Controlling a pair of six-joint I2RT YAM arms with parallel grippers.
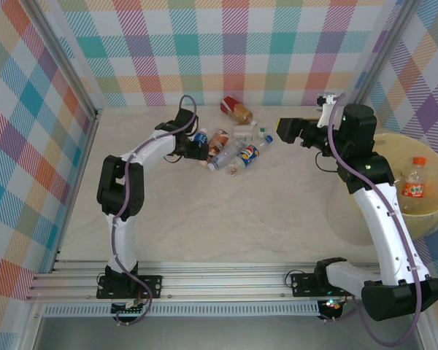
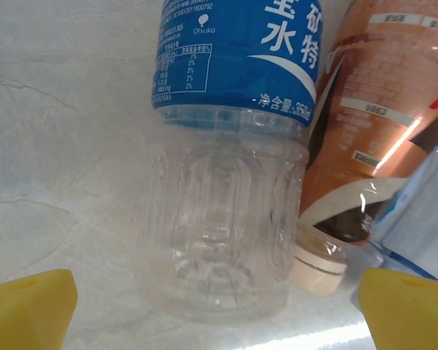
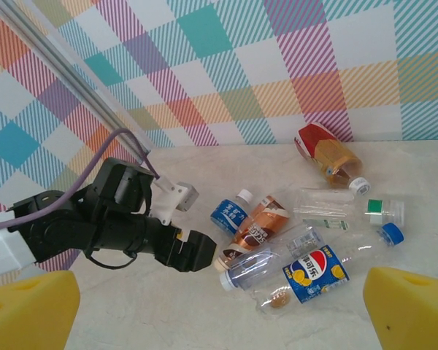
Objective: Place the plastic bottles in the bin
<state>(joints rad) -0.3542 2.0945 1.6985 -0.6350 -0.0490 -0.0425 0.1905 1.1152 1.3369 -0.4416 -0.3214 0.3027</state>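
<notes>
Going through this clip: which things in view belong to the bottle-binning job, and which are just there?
Part of the job:
blue-label bottle
brown-label bottle
Pepsi bottle
brown-liquid bottle
green-capped clear bottle
orange-label bottle, inside the bin
bin

Just there:
checked walls
aluminium rail

Cluster of plastic bottles (image 1: 235, 148) mid-table, left fingers (image 1: 197, 151) at its left edge, orange-capped bottle (image 1: 415, 184) lying in the bin (image 1: 432, 216)
</notes>
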